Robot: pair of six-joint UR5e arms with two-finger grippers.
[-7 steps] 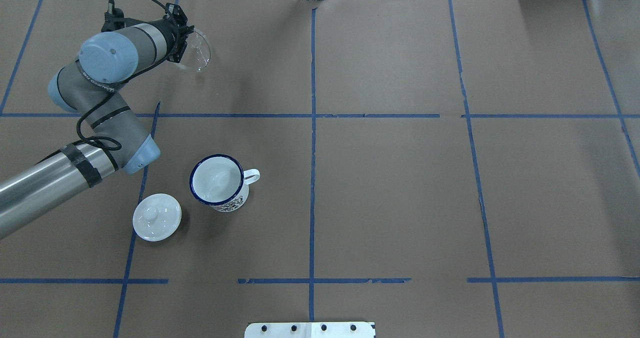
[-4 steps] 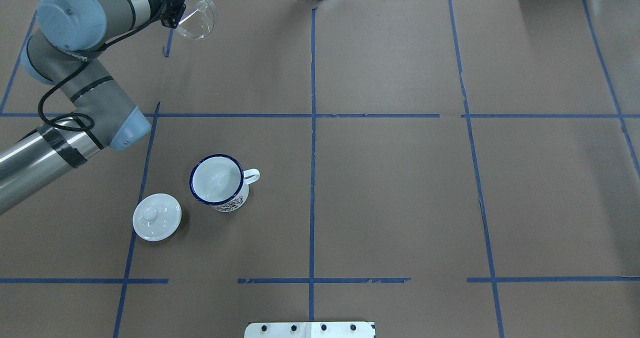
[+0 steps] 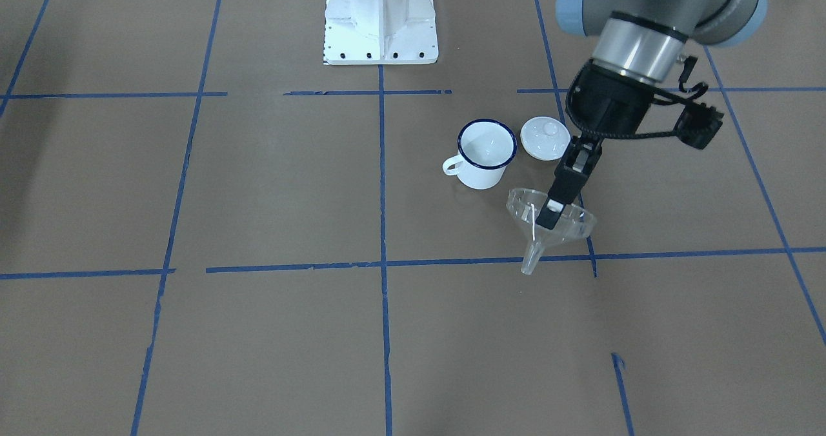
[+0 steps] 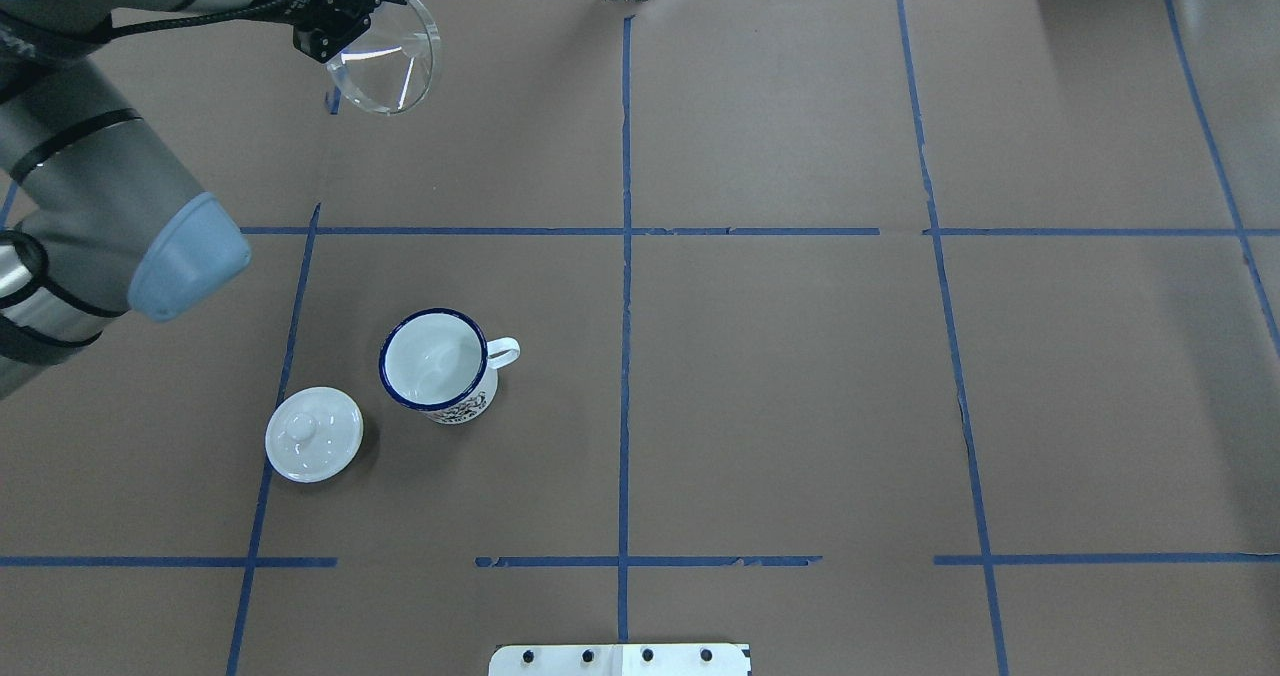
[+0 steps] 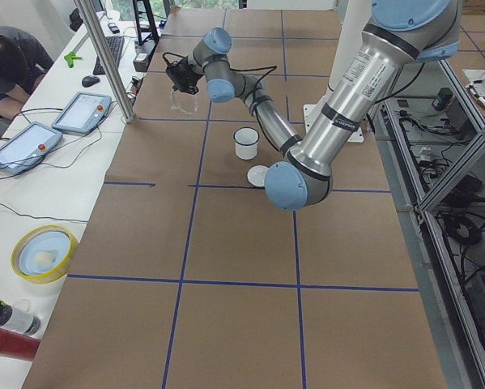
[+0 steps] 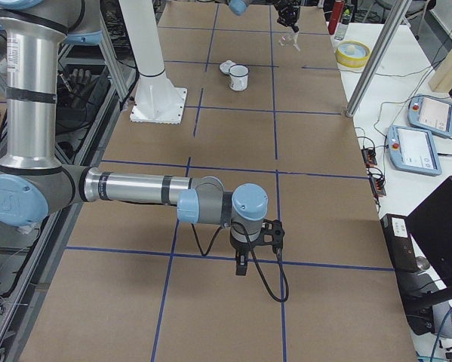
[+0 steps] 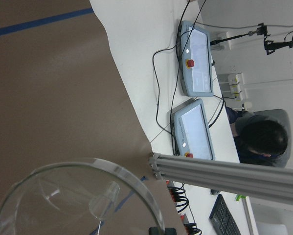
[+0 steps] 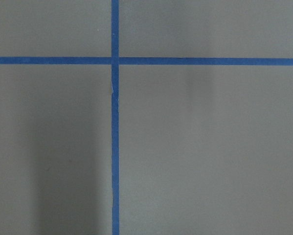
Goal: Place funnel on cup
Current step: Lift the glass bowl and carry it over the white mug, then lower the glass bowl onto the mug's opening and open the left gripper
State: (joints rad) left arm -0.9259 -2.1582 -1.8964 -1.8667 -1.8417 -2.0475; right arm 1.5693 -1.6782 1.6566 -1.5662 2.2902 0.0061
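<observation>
Left claw: we see the left claw [image 3: 552, 213] closed on the rim of the small clear cone-shaped funnel [image 3: 577, 224], with one dark finger inside the bowl and one outside it.
Funnel: it is held clear of the brown paper-covered counter [image 4: 800, 356], over the far left part. Its wide rim is up and its spout points down, slightly tilted.
Cup: the white enamel cup with a dark blue rim [image 4: 437, 366] stands upright and empty on the counter, well apart from the funnel, its handle toward the middle line.
Lid: a round white domed lid with a knob [image 4: 314, 434] lies just beside the cup, on the side away from the handle, not touching it.
Front versus overhead: from the front we make out the fingers and the spout. From overhead we get only the round rim, and the wrist hides the grip.
Left wrist view: we look into the funnel's bowl from close by, with the counter's edge and two grey touch-screen pendants [image 7: 195, 93] beyond it.
Right claw: the right claw [image 6: 241, 265] hangs low over the counter at the opposite end. It shows only in the right side view, so we cannot tell how its fingers stand.
Right wrist view: only brown paper and a cross of blue tape [image 8: 115, 60].
</observation>
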